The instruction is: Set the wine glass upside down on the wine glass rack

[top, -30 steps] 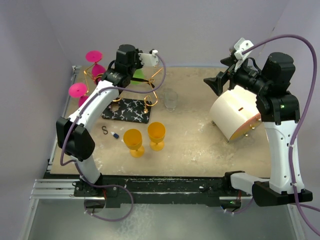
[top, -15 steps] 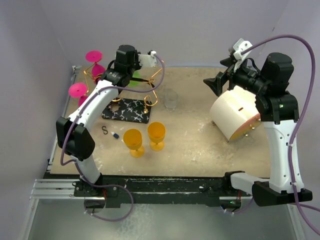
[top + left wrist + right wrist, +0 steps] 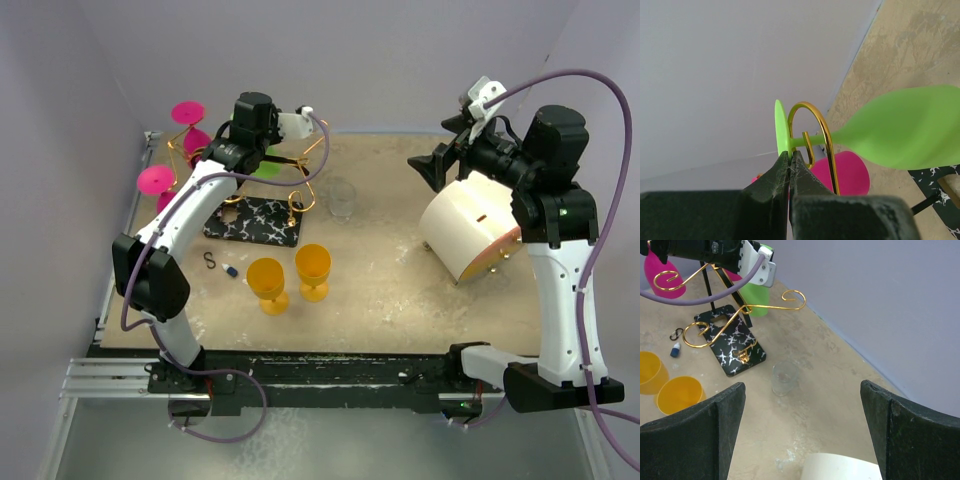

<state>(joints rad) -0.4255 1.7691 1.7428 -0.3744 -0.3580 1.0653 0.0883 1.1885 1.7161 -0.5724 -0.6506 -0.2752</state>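
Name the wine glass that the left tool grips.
The green wine glass, pinched at its foot; the pink glasses and yellow glasses are not held.

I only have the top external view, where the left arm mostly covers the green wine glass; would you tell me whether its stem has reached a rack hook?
Observer: The left wrist view shows the stem of the green wine glass crossing a gold curl of the wine glass rack, foot on one side, bowl on the other.
Operator: Thank you; what does the left hand grip?
Observer: The left hand is shut on the edge of the glass's foot.
Operator: Is the right hand free?
Observer: The right wrist view shows the right hand open and empty.
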